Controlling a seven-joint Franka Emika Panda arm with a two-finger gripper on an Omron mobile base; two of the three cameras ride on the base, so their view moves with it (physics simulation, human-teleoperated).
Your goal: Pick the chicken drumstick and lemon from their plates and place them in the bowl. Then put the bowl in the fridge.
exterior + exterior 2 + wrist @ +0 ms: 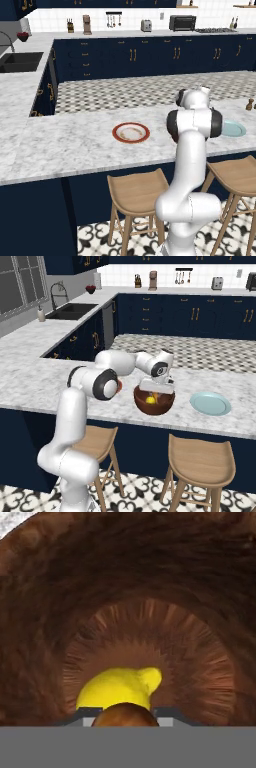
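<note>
Marble worktop [45, 386] spans our kitchen island. We see the gripper [155, 395] lowered into the bowl [154, 404] near its front edge, gripping the chicken drumstick [125, 714] above the lemon [117, 687]; the light blue plate [210, 404] and red-rimmed plate [131, 132] flank it.

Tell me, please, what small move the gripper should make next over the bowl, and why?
Probably open and let go: the gripper hangs inside the bowl, the drumstick sits between its fingertips, and the lemon already lies on the bottom. Both plates, red-rimmed and blue, are bare.
</note>
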